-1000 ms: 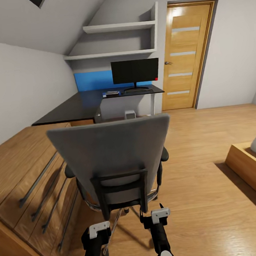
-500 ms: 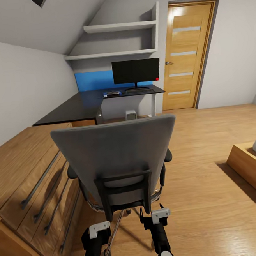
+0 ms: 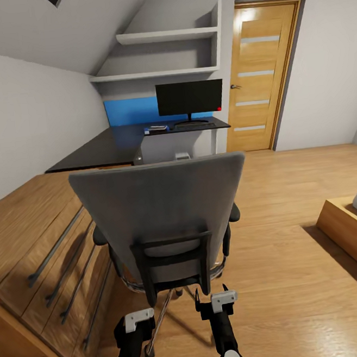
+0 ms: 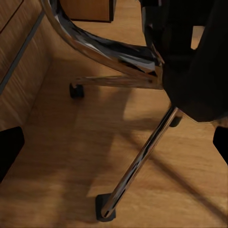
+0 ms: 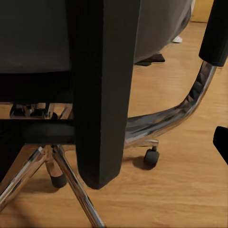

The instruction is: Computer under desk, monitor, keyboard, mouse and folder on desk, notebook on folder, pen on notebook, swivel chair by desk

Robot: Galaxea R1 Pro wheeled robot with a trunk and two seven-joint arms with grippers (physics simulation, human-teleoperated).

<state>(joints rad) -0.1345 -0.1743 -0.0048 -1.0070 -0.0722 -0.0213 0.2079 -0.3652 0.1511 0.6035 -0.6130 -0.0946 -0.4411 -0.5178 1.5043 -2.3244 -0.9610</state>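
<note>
Head view: swivel chair [image 3: 162, 213] sits back-on directly ahead of both grippers, backrest just beyond the fingertips, not touching. Left gripper [image 3: 138, 317] and right gripper [image 3: 222, 300] hang low behind the chair, holding nothing; jaw gap can't be read from this angle. Far past the chair: desk [image 3: 104, 148] with the monitor [image 3: 190, 97] upright on it, keyboard [image 3: 194, 127] just in front of the stand, folder [image 3: 156, 130] beside the keyboard with something thin and pale stacked on top, too small to tell notebook from pen. Wooden drawer cabinet [image 3: 37, 241] runs outboard of the left gripper; door [image 3: 261, 75] stands beyond the desk. Left wrist view adds what head view hides: chrome star base [image 4: 137, 156] and black casters [image 4: 76, 90] on the wood floor [image 4: 61, 156], dark fingertips at the frame edges wide apart with nothing between them. Right wrist view: black back-support bar [image 5: 102, 90] close in front of the jaws, chrome armrest bracket [image 5: 190, 102] beside it, one dark fingertip at the edge, spread unclear. Versus 0.5 s ago: chair back sits slightly higher in frame and covers more of the desk's underside, grippers unmoved.
</note>
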